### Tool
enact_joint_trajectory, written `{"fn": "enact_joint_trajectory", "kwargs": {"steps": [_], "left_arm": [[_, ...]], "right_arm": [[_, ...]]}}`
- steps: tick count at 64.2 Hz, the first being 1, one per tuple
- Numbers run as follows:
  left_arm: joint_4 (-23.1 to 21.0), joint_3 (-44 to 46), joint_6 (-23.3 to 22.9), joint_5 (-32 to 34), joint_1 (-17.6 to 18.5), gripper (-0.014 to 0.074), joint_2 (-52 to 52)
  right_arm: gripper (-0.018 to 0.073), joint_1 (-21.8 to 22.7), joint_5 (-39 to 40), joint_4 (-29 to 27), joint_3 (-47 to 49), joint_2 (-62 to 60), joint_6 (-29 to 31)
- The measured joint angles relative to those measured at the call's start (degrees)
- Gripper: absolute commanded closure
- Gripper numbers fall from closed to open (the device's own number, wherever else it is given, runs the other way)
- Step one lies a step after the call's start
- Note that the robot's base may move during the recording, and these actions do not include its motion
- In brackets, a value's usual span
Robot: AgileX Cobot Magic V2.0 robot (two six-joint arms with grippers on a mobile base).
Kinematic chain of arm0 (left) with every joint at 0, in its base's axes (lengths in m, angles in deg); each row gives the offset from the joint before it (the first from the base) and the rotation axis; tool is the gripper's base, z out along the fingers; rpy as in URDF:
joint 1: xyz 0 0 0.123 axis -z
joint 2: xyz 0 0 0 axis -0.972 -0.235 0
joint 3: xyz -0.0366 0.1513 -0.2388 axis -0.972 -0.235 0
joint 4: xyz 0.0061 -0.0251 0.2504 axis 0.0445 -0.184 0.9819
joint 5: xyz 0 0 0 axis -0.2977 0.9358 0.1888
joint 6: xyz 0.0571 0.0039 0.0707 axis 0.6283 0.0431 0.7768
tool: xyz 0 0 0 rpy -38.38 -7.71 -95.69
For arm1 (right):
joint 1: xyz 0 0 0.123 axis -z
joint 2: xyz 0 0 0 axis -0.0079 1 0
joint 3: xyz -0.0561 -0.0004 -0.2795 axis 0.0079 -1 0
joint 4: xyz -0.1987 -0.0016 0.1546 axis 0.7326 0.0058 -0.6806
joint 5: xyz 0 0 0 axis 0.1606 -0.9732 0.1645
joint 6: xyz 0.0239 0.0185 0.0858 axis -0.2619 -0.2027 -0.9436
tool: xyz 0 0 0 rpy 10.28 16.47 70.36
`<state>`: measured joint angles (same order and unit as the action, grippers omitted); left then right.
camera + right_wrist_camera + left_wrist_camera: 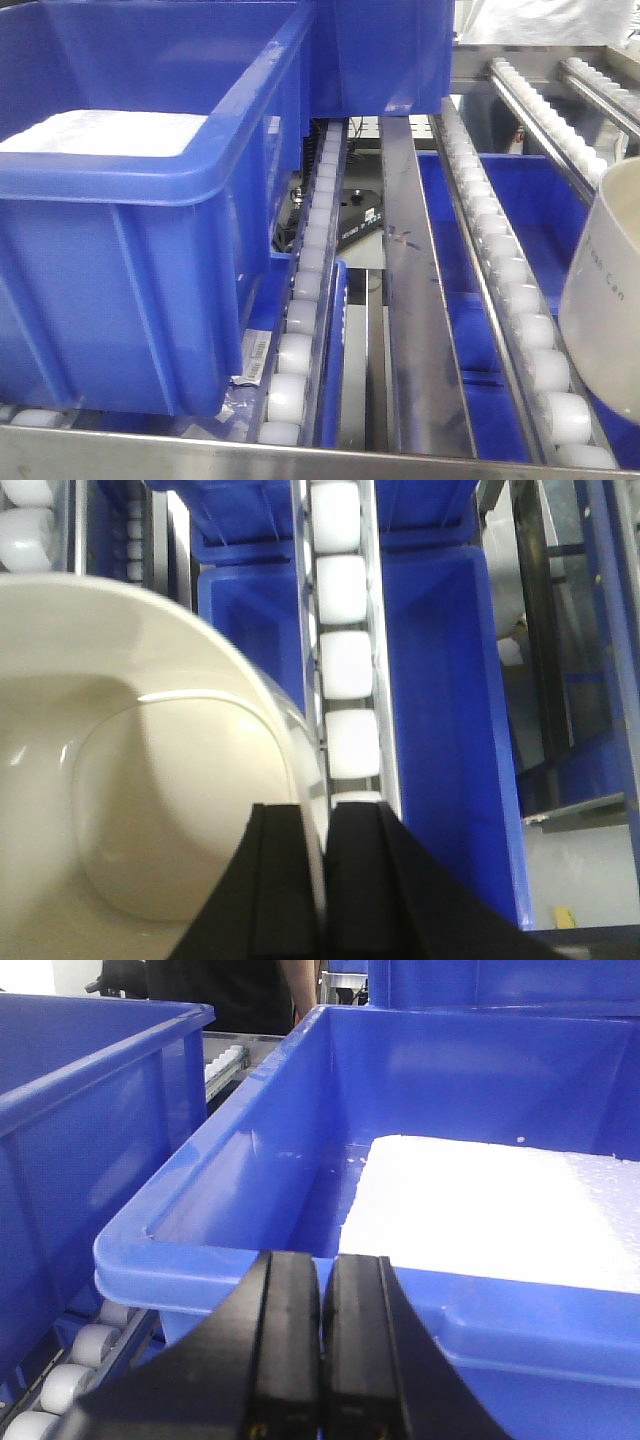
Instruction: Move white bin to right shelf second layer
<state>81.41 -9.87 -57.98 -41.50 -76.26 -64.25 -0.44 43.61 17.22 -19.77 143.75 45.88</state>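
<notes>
white bin point(605, 300): cream glossy tub at the right edge of the front view, cut off by the frame; grey lettering on its side reads like "Trash Can". Sits over the right-hand roller rail; whether it touches the rollers cannot be told. In the right wrist view its inside and rounded rim point(130, 780) fill the left half.
right hand point(323, 880): clenched on the white bin's wall; the thin rim passes between the two black fingers point(280, 890), one inside the tub, one outside.
left hand point(322, 1360): clamped together, black fingers point(290, 1350) touching with nothing between them, just before the rim of a blue crate.
right shelf second layer point(520, 300): sloping steel rails with white rollers, gaps between rails; blue crates on a lower level show through the gaps.
roller rail point(345, 660): seen from above in the right wrist view, white rollers in line, just beside the bin's rim.
big blue crate point(130, 250): left on the rack, resting on rollers, barcode sticker low on its corner; holds a white foam-like slab point(500, 1210).
second blue crate point(80, 1110): left of that one in the left wrist view, close alongside.
steel strip point(415, 300): flat, between the two roller rails.
</notes>
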Motion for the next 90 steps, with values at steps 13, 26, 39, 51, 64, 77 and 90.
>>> {"fn": "enact_joint_trajectory", "kwargs": {"steps": [13,26,39,51,64,77,90], "left_arm": [[0.0,0.0,0.0,0.0,0.0,0.0512,0.0],[0.0,0.0,0.0,0.0,0.0,0.0512,0.0],[0.0,0.0,0.0,0.0,0.0,0.0512,0.0],[0.0,0.0,0.0,0.0,0.0,0.0512,0.0],[0.0,0.0,0.0,0.0,0.0,0.0512,0.0],[0.0,0.0,0.0,0.0,0.0,0.0512,0.0],[0.0,0.0,0.0,0.0,0.0,0.0512,0.0]], "right_arm": [[0.0142,-0.1,0.4,-0.3,0.0,0.1,-0.1],[0.0143,-0.1,0.8,-0.5,0.0,-3.0,-0.1],[0.0169,-0.1,-0.7,-0.7,0.0,-12.1,0.1],[0.0388,-0.1,-4.4,-5.3,0.0,-19.8,12.9],[0.0508,-0.1,-7.1,-8.5,-0.1,-26.6,22.0],[0.0510,-0.1,-3.1,-8.7,-3.8,-35.0,21.0],[0.0510,-0.1,0.7,-8.8,-9.8,-41.6,20.4]]}}
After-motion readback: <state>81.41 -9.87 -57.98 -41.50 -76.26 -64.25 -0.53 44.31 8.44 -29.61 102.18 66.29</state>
